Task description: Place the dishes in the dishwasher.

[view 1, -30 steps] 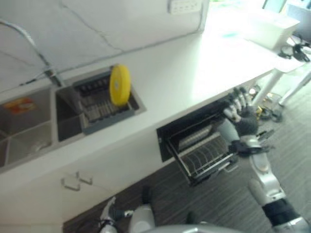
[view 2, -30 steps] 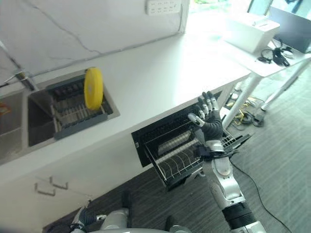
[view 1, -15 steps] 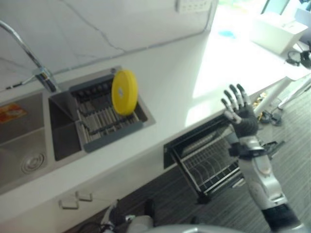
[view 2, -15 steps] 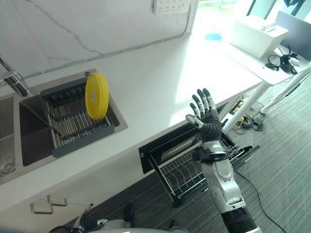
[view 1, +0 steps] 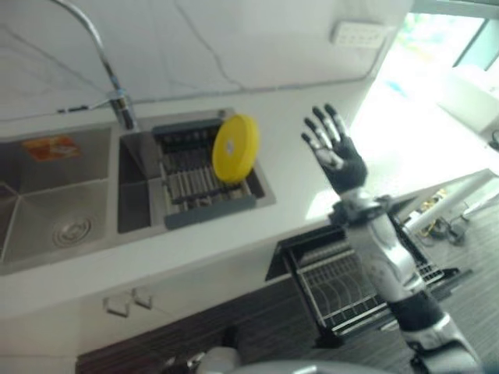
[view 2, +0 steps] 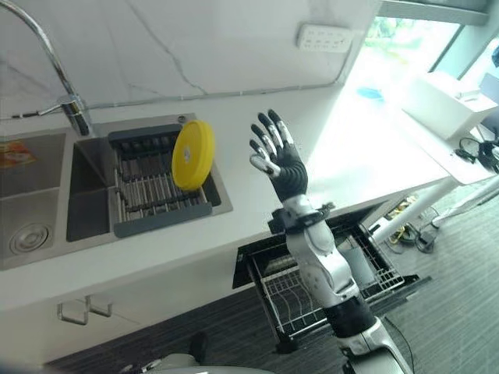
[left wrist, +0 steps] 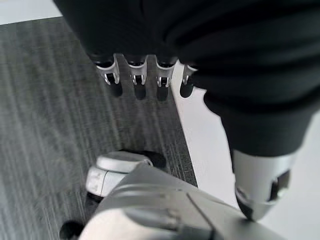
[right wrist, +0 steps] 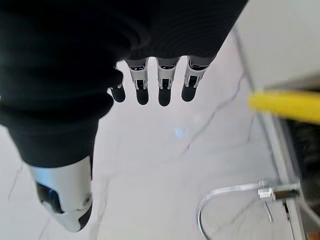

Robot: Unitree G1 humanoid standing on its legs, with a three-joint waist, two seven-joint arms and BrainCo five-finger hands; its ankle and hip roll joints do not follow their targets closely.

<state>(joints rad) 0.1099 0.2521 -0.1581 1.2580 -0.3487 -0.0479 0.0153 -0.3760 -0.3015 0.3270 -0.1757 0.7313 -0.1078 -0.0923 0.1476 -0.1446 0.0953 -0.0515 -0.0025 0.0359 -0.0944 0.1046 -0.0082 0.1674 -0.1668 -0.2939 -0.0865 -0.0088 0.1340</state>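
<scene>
R hand up over the counter, fingers spread wide, holding nothing, near the yellow plate but apart from it. Plate stands on edge in the grey drying rack inside the sink, next to the faucet. Dishwasher rack pulled out below counter edge, looks nearly empty from here, just a grey flat item in it, so judging by that task's barely started.

L hand hangs low over dark floor, fingers straight, holds nothing, idle.

Risks, my read:
- plate is upright and thin-edged, so a pinch on the rim could slip or tip it flat into the rack slots
- arm has to swing from sink down to the lower rack w/ counter edge in between; plate could clip the edge or the open door
- faucet close to rack, elbow/wrist clearance tight if approach comes from that side

View diffs: head cams give whole layout, plate vs dishwasher rack. R wrist view doesn't show dishwasher at all but confirms straight fingers, plus yellow plate edge and faucet off past the fingertips, i.e. palm is already facing that way
</scene>
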